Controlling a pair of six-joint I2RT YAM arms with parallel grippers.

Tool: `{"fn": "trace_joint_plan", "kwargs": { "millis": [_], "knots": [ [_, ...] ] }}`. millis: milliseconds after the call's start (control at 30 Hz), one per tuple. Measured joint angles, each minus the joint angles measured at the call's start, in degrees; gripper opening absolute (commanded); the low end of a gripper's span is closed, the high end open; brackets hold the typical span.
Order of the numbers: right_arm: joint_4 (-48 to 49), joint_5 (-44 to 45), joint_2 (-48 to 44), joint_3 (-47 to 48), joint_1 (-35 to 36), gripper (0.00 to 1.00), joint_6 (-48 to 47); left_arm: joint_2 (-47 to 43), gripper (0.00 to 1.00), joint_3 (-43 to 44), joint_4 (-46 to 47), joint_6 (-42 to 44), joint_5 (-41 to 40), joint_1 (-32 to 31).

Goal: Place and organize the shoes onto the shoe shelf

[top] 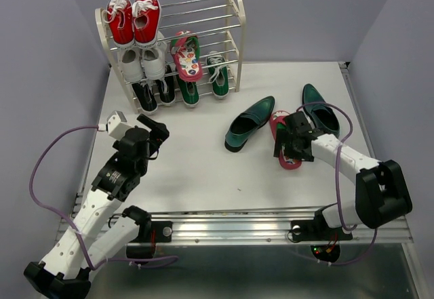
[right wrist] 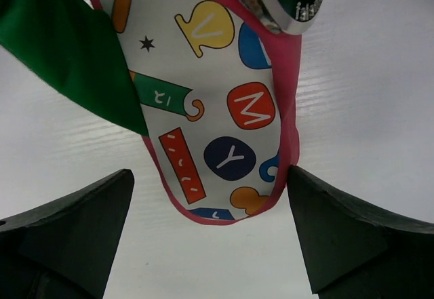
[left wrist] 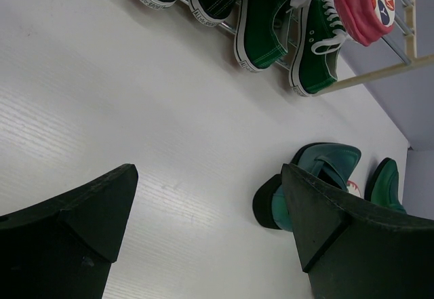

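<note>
- Flip-flop (right wrist: 224,109): probably light, thin and bendy, so it may flex. Best pinched across its width near the rounded end.
- It lies on the table right of centre, between two loafers (top: 249,123), directly under the right claw (right wrist: 210,177), whose jaws stand apart and empty.
- Left claw (top: 154,126): also apart, empty, near the shelf (top: 234,14).

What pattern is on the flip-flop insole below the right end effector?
White flip-flop insole with colourful letters, pink rim; right wrist view shows it best.
</note>
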Motion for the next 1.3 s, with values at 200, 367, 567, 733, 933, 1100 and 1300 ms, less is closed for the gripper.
{"fn": "trace_joint_plan", "kwargs": {
  "millis": [200, 367, 567, 733, 933, 1100, 1300],
  "knots": [
    [0.1, -0.4, 4.6, 0.7, -0.2, 1.00, -0.9, 0.3, 0.99, -0.1, 0.3, 0.0, 0.0, 0.0],
    [-0.2, 0.4, 7.9, 2.2, -1.6, 1.00, -0.9, 0.6, 0.99, -0.1, 0.3, 0.0, -0.3, 0.0],
    [-2.5, 0.2, 11.4, 5.2, -1.9, 1.00, -1.7, 0.6, 0.99, -0.1, 0.3, 0.0, -0.9, 0.0],
    [-2.6, -0.8, 11.1, 5.0, -1.9, 0.58, -2.2, 0.6, 0.99, -0.1, 0.2, 0.0, -1.8, 0.0],
    [-0.9, -2.5, 4.3, 0.3, -2.1, 0.12, -1.9, 0.6, 0.99, -0.1, 0.2, 0.0, -2.8, 0.0],
    [-3.1, -4.8, -3.8, -0.2, -2.2, 0.07, -2.9, 0.9, 0.99, -0.1, 0.2, 0.1, -2.8, 0.0],
    [-5.8, -8.1, -9.9, 7.0, -2.2, 0.07, -4.8, 0.9, 0.99, -0.1, 0.2, 0.3, -2.8, 0.0]
  ]
}}
